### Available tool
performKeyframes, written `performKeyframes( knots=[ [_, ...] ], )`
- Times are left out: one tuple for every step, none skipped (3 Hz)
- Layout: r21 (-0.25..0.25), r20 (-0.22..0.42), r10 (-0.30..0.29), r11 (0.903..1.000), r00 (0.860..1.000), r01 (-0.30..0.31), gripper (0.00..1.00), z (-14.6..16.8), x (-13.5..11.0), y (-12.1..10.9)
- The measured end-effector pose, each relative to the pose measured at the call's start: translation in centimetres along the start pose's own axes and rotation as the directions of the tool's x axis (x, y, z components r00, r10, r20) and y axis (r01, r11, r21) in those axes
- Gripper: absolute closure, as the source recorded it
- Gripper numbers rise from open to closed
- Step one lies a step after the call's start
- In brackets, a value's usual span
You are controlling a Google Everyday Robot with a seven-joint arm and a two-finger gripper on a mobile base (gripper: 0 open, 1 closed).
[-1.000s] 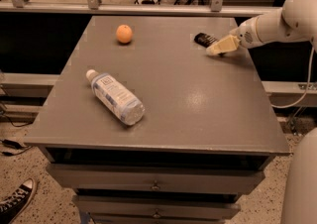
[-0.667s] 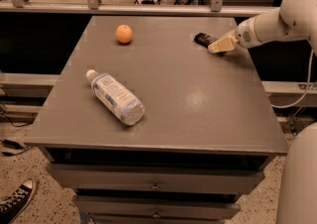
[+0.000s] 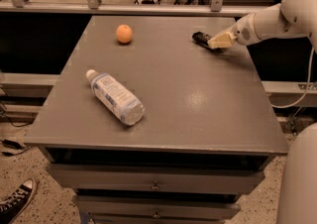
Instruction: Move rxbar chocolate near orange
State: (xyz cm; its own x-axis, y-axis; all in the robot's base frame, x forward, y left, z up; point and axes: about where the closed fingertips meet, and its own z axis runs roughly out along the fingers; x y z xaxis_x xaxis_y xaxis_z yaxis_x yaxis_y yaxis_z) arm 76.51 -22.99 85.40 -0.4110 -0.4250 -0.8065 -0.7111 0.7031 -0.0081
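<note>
The claw (image 3: 220, 40) sits low over the far right part of the tabletop (image 3: 198, 104), at the right end of the rxbar chocolate (image 3: 200, 36). It covers that end of the bar, and I cannot tell whether it is wide, narrow or gripping the wrapper. The white arm (image 3: 270, 19) reaches in from beyond the right edge.

The bar lies flat near the far edge, not far from the right edge. From the bar leftward to the orange (image 3: 124, 33) runs a bare strip of tabletop along the far edge. The orange rests near that same far edge, left of the middle and well apart from the bar. The water bottle (image 3: 117, 98) lies on its side in the near left part, cap toward the far left, well apart from that strip. The middle and near right of the surface are bare.

Against the frame from 1 second ago, the claw and bar are in almost the same spot, and the orange and bottle have not moved.

Count: 1 claw, 1 bar, 1 orange, 1 bottle. Under the tabletop, 2 drawer fronts (image 3: 153, 181) show, and 1 shoe (image 3: 15, 204) is on the floor at lower left.
</note>
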Motion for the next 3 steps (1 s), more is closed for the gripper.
performKeyframes(
  knots=[
    [-0.043, 0.061, -0.05, 0.9977, 0.997, 0.052, 1.0, -0.8, -2.7, 2.0],
    [-0.079, 0.085, -0.125, 0.9882, 0.989, 0.132, 1.0, -2.8, -5.2, 4.8],
    [-0.079, 0.085, -0.125, 0.9882, 0.989, 0.132, 1.0, -2.7, -5.2, 4.8]
  ],
)
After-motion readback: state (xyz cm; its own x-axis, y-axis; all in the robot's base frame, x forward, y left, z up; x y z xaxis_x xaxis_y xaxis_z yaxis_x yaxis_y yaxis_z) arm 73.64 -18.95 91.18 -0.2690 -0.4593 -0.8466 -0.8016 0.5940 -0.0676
